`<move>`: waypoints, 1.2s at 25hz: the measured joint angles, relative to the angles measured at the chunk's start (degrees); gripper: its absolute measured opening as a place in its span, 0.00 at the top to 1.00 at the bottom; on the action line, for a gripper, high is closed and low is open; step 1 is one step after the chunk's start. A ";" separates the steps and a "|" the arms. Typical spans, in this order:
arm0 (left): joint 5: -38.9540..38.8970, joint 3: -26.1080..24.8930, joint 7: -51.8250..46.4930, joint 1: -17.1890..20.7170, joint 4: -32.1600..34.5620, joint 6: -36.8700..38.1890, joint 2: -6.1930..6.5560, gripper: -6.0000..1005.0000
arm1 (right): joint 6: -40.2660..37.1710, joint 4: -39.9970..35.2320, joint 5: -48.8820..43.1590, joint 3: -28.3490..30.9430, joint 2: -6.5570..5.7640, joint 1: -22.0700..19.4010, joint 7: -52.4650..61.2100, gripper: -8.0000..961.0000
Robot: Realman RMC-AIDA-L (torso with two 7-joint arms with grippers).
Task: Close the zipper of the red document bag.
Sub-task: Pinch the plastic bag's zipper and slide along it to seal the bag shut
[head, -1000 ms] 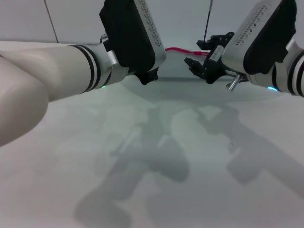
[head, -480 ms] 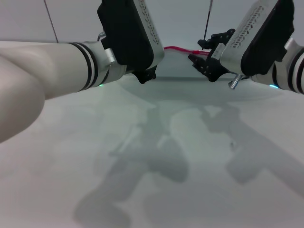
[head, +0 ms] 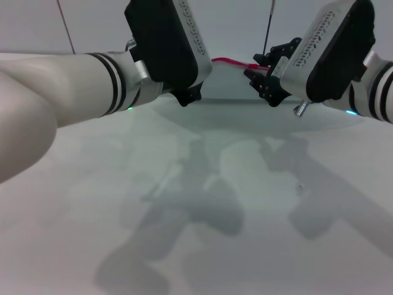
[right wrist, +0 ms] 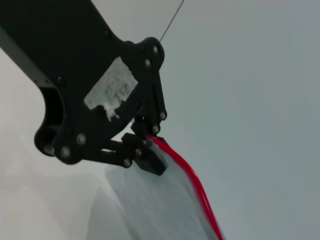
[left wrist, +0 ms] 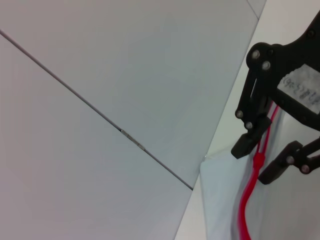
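The red document bag [head: 239,106] is held up over the far side of the table, pale and translucent. Its zipper [head: 228,62] runs as a thin red line along the far edge. My left gripper [right wrist: 144,152] is shut on the bag's corner where the zipper [right wrist: 192,181] ends; in the head view the left wrist hides most of it. My right gripper [head: 260,69] is at the zipper, open. In the left wrist view its two black fingers [left wrist: 247,145] stand on either side of the red strip [left wrist: 246,205], at a small red slider [left wrist: 258,161].
The white table [head: 184,203] spreads toward me with only arm shadows on it. A pale wall with thin dark seams [head: 66,27] rises behind the bag. Both forearms reach far forward over the table.
My right gripper has hardly shifted, and its fingers stand closer together. The left arm has barely moved.
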 joint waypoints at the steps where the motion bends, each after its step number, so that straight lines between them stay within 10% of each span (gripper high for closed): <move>1: 0.00 0.00 0.00 -0.04 0.00 0.00 0.00 0.94 | 0.00 -0.01 0.02 -0.03 0.00 0.05 -0.01 0.67; 30: 0.09 0.00 0.13 -0.16 -0.61 -0.22 -0.11 0.94 | 0.88 0.00 0.33 -0.61 0.08 0.59 0.03 0.88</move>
